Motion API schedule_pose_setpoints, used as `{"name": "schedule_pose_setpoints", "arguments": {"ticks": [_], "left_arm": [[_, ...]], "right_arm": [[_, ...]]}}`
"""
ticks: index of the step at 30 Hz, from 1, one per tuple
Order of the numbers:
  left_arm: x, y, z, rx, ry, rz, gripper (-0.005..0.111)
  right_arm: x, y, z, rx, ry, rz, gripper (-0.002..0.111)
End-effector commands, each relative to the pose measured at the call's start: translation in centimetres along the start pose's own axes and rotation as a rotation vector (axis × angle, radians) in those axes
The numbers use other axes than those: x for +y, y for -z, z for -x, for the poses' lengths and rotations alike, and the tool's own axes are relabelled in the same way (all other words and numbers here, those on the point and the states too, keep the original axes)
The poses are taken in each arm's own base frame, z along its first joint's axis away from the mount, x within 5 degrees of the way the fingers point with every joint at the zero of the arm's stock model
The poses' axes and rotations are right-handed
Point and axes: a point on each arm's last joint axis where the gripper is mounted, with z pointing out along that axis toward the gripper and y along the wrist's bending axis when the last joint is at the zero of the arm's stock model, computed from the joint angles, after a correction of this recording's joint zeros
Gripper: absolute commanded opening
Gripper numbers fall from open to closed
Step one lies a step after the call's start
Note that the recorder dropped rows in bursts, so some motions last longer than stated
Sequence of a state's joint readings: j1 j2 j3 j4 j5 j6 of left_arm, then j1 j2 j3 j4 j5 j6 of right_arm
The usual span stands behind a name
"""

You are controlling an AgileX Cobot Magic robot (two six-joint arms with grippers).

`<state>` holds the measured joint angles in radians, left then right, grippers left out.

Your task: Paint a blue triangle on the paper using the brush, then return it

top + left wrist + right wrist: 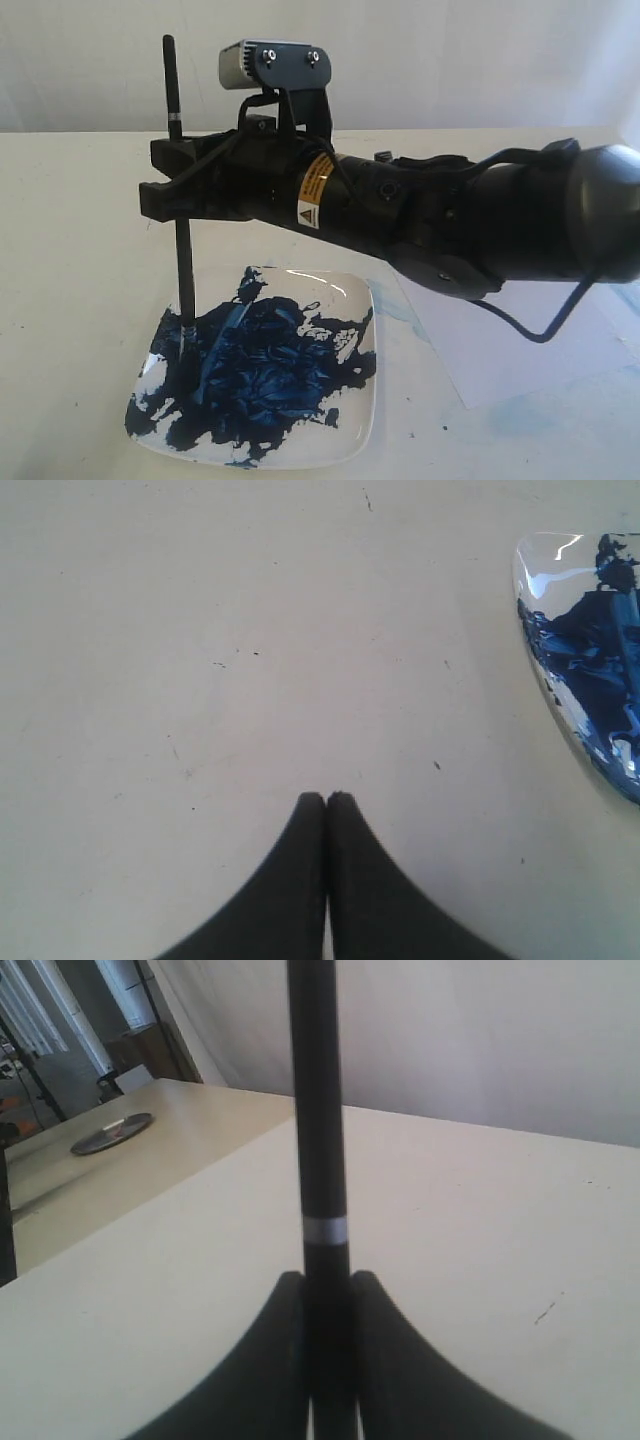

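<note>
My right gripper (327, 1290) is clamped on the brush (185, 270): thin black handle, silver band, upright, tip sunk in dark blue paint on the plate (352, 300). My left gripper (326, 798) has its jaws pressed together, holding nothing, over the table (200, 630) near the plate. The paper (520, 350) lies beside the plate.

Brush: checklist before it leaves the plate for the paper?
1. Grip: right gripper shut on the brush, handle upright. Ok.
2. Load: brush tip sits in the dark blue paint on the plate; the bristles themselves are hidden. Cannot tell.
3. Paper: lies beside the plate, partly hidden by the right arm; whether it lies flat, cannot tell.
4. Painting area: no triangle on the visible part. Ok.
5. Left gripper: shut, empty, over bare table beside the plate. Ok.
</note>
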<state>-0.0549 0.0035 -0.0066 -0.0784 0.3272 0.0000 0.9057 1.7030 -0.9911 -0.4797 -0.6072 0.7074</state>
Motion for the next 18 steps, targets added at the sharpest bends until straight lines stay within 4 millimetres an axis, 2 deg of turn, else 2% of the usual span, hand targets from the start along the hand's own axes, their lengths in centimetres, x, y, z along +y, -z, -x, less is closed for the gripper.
{"name": "schedule_pose_setpoints", "arguments": {"ticks": [1, 9, 18], "left_arm": [[0.0, -0.1, -0.2, 0.009, -0.005, -0.006, 0.0], [0.0, -0.1, -0.2, 0.009, -0.005, -0.006, 0.0], [0.0, -0.1, -0.2, 0.009, -0.005, -0.006, 0.0]], "right_arm": [[-0.6, -0.6, -1.3, -0.002, -0.031, 0.025, 0.0], [-1.5, -1.0, -2.9, 0.084, -0.039, -0.033, 0.0], [-1.7, -1.0, -3.2, 0.099, -0.037, -0.045, 0.0]]}}
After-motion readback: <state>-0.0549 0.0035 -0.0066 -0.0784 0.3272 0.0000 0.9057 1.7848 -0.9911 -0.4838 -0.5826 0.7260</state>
